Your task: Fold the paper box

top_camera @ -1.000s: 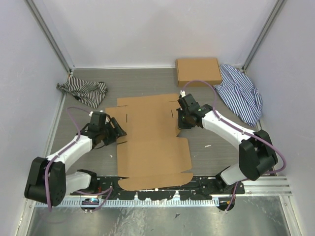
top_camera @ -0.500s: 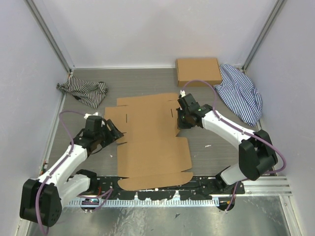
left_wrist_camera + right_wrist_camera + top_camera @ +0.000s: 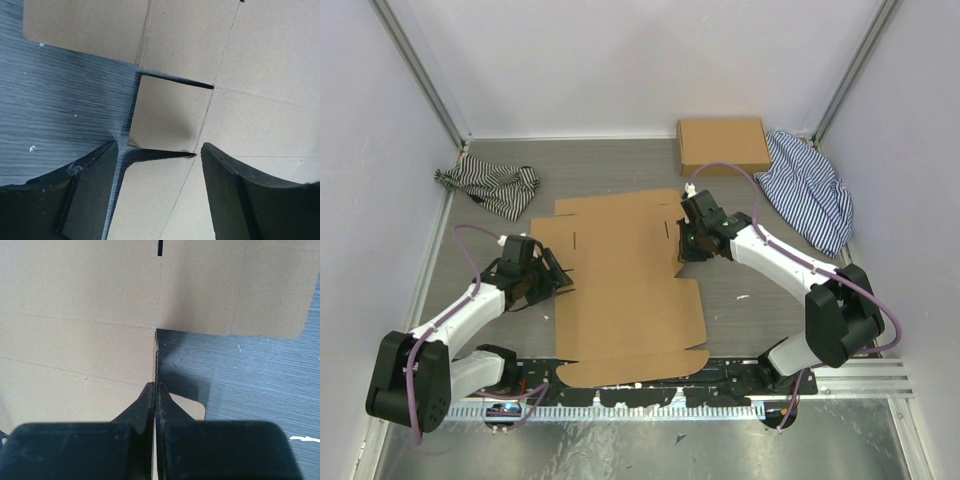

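Note:
The paper box [image 3: 620, 270] lies flat and unfolded in the middle of the table, brown, with creases and slits. My left gripper [image 3: 552, 272] hovers open over its left side flaps. In the left wrist view my left gripper [image 3: 159, 150] has its fingers spread either side of a flap [image 3: 150, 200], just below a small flap [image 3: 170, 115] between two slits. My right gripper [image 3: 682, 248] sits at the box's right edge. Seen from the right wrist, my right gripper [image 3: 156, 385] is shut, its tips touching the corrugated edge [image 3: 156, 355] of a panel.
A second, neat brown cardboard box [image 3: 723, 145] stands at the back right. Next to it lies a blue striped cloth [image 3: 810, 190]. A dark striped cloth [image 3: 490, 185] lies at the back left. Grey walls enclose the table on three sides.
My left arm has swung out and back, its gripper ending slightly lower at the left flaps. The right gripper and the box have barely shifted.

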`<state>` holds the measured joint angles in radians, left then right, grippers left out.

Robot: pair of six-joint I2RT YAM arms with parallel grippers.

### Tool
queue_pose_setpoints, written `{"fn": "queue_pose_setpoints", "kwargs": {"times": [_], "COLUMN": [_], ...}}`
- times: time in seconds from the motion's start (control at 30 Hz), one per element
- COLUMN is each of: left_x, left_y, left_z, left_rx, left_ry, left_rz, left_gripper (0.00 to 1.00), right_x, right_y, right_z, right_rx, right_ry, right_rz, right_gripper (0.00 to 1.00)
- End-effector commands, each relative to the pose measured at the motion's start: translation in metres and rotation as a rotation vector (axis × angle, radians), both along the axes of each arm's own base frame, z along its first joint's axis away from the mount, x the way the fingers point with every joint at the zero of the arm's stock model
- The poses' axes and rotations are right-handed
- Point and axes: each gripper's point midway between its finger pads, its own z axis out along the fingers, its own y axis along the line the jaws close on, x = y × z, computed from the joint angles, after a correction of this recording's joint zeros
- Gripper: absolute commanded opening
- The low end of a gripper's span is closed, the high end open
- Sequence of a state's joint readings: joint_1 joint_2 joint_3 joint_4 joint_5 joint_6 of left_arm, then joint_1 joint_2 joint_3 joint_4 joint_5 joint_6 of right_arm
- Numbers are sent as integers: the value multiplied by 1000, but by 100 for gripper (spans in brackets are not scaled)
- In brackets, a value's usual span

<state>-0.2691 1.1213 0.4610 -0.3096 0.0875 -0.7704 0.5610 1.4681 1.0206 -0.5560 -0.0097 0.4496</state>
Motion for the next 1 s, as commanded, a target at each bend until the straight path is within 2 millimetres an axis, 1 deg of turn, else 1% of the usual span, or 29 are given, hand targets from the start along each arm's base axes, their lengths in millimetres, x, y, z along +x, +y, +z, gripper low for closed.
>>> {"fn": "queue_pose_setpoints", "kwargs": {"times": [0.0,0.2,0.33,0.6,0.83,0.97], "left_x": [-2,-2,-2,2,1,2], "left_y": [-3,-4,-6,-8,-9,-10], "left_z": [-5,-2,2,18,15,23], "left_rx": [-18,-27,-39,-66,-67,-85], "left_ry": [-7,-17,-25,-90,-75,-102], "left_rz": [-5,-7,-8,-1,-8,-1], "left_gripper": [75,74,73,71,69,66], "right_x": [0,-2,-2,-4,-6,-6], "right_y": [11,10,10,13,11,10], "right_z": [27,33,32,31,35,33], "right_rx": [78,85,82,97,99,95], "right_ry": [-52,-62,-58,-54,-63,-61], "right_rz": [30,31,30,37,37,35], "right_gripper": [1,1,1,1,1,1]}}
